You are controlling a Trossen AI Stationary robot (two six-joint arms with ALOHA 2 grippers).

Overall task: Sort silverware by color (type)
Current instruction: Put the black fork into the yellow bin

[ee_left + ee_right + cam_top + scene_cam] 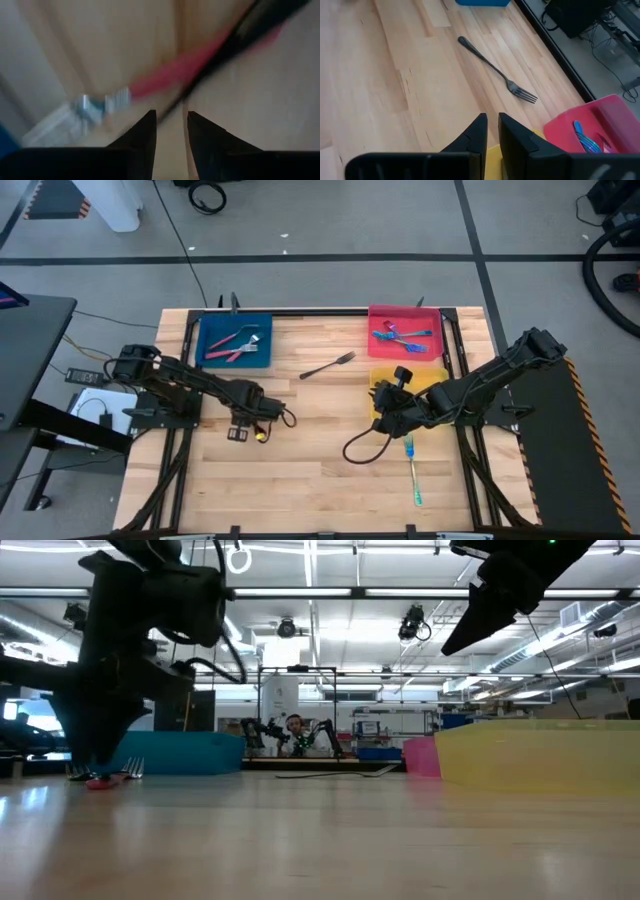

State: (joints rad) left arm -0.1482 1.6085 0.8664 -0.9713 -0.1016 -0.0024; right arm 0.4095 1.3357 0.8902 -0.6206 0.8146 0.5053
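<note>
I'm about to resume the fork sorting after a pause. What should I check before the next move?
1. Left gripper at the red-handled fork on the table: ok.
2. Grasp on that fork secure: cannot tell.
3. Blue tray holds only red-handled forks: ok.
4. Right gripper holds nothing, nearly shut: ok.
5. Dark grey fork lies loose mid-table: not ok.
6. Teal fork lies outside the trays: not ok.

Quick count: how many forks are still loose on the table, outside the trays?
3. A dark grey fork lies mid-table. A teal fork lies below the yellow tray. A red-handled fork lies at the left pincer. The arms may hide more.
</note>
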